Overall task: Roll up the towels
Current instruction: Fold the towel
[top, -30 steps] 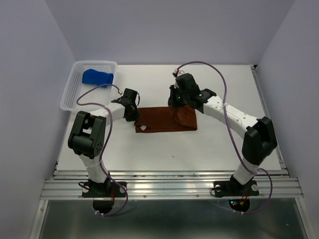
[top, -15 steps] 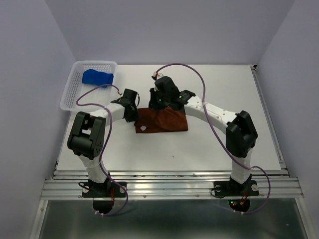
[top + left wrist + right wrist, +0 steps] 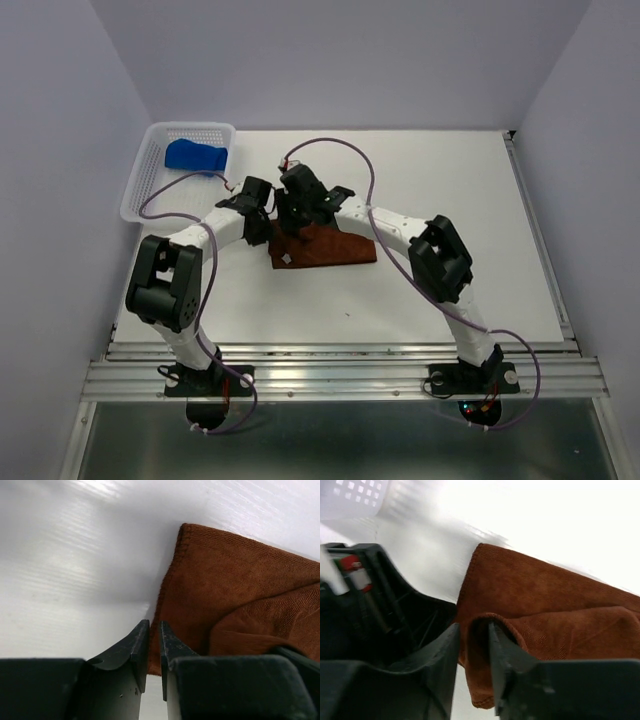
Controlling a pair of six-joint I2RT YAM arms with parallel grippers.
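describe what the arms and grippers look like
The left arm and right arm are white links between bulky black joints. A thin purple cable runs along each. The left gripper and right gripper are matte black, each with two flat fingers tapering to thin edges.

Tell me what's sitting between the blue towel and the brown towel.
In the top view, the side wall of the white basket and then the left gripper lie between the blue towel and the brown towel.
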